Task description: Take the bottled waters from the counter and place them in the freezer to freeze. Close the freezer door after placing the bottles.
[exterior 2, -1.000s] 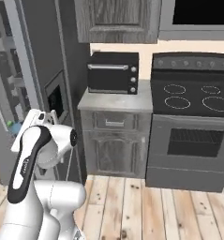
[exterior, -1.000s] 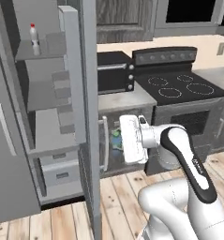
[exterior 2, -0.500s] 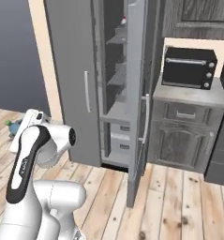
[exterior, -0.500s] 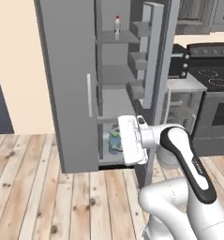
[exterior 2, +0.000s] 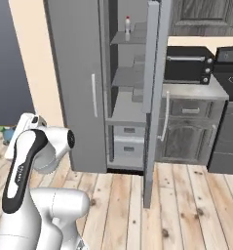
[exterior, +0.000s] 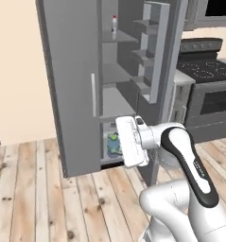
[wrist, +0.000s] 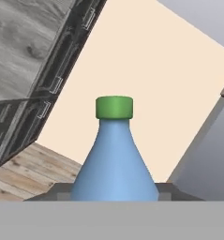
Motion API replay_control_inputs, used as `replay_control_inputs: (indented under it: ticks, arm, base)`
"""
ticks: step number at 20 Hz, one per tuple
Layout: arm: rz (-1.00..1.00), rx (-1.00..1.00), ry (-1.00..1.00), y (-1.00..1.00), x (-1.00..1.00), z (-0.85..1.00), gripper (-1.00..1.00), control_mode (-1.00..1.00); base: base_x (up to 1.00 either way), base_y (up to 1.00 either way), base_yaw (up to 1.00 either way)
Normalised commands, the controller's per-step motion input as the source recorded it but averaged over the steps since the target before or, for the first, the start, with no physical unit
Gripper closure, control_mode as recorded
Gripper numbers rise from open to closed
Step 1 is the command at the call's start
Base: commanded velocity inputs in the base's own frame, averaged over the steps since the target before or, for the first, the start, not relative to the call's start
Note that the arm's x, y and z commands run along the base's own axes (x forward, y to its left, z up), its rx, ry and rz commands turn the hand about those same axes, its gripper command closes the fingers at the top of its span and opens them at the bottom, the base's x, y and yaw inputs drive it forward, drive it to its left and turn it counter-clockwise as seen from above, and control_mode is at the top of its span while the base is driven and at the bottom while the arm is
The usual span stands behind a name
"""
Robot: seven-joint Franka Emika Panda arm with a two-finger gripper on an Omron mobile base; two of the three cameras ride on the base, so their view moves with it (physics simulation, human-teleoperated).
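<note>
Gripper (exterior: 115,144) clamps the blue bottle (wrist: 113,164), its green cap pointing up.

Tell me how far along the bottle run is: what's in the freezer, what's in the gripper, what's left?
Done: the red-capped bottle stands on the top shelf of the freezer. In hand: the gripper is shut on the blue bottle, green cap up, low in front of the open compartment. Left: shelve that bottle, then shut the freezer door, which stands wide open.
</note>
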Motion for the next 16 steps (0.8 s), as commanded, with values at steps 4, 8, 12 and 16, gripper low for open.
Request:
replay_control_inputs:
  ticks: [4,8,12,16]
  arm:
    - [0.00,0.00,0.00,0.00,0.00,0.00,1.00,1.00]
    - [0.00,0.00,0.00,0.00,0.00,0.00,1.00,1.00]
    - [0.00,0.00,0.00,0.00,0.00,0.00,1.00,1.00]
    - [0.00,0.00,0.00,0.00,0.00,0.00,1.00,1.00]
  base:
    - [0.89,0.23,-0.52]
    - [1.00,0.10,-0.43]
    - [1.00,0.35,-0.31]
    - [0.99,0.54,-0.22]
